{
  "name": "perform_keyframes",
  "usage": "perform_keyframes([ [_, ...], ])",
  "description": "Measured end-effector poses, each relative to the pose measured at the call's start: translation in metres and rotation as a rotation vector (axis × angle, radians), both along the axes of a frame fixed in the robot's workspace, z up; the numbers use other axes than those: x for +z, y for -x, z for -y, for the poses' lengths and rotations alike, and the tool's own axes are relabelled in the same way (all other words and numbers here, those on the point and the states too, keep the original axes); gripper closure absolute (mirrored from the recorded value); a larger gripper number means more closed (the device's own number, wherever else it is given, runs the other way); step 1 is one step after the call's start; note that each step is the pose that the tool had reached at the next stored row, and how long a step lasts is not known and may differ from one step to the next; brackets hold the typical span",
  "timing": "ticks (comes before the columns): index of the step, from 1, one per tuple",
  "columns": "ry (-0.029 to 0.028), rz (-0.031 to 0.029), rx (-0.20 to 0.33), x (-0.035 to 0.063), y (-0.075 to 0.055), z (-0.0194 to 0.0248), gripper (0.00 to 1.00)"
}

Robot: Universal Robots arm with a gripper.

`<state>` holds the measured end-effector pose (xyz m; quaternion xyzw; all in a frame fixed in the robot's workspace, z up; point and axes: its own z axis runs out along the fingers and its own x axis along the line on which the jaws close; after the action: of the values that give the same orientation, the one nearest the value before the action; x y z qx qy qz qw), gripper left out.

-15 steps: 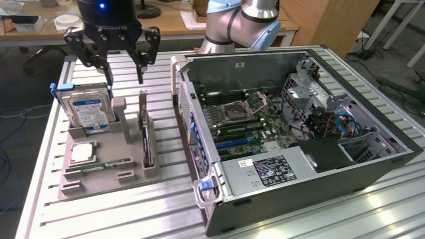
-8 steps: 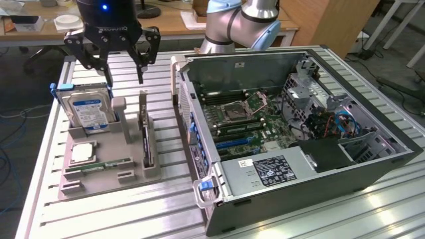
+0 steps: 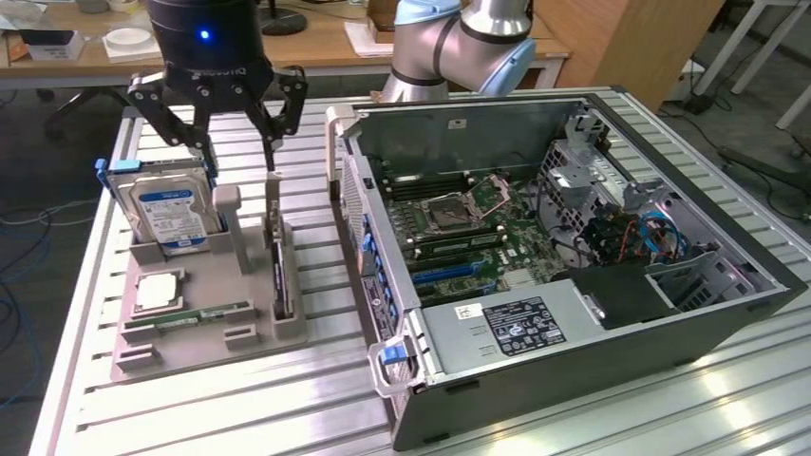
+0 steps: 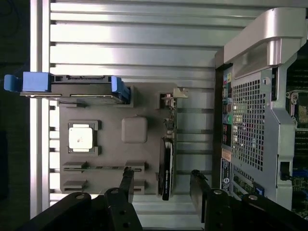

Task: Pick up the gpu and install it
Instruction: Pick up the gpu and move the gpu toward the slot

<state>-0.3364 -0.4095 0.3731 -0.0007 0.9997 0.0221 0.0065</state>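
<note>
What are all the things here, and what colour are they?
gpu: one, black with a silver bracket, standing on edge in the holder, on the side nearest the computer case
hard drive: one, silver with a blue label, upright in the holder
processor chip: one, silver, flat in the holder
memory stick: one, green, lying in the holder
holder: one, grey-brown, on the table at the exterior view's left
computer case: one, black and grey, open, at the exterior view's right
table: one, silver slats, under everything
arm: one, silver and blue, behind the case
gripper: one, black, open, above the gpu, holding nothing
</note>
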Motion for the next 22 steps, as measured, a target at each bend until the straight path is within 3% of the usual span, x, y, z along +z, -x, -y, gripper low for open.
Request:
perform_keyframes([
  [12, 0.0000, 0.0001, 0.000, -0.0193, -0.002, 0.0016, 0.41],
  [22, 0.0000, 0.0000, 0.001, -0.0313, -0.010, 0.0030, 0.41],
])
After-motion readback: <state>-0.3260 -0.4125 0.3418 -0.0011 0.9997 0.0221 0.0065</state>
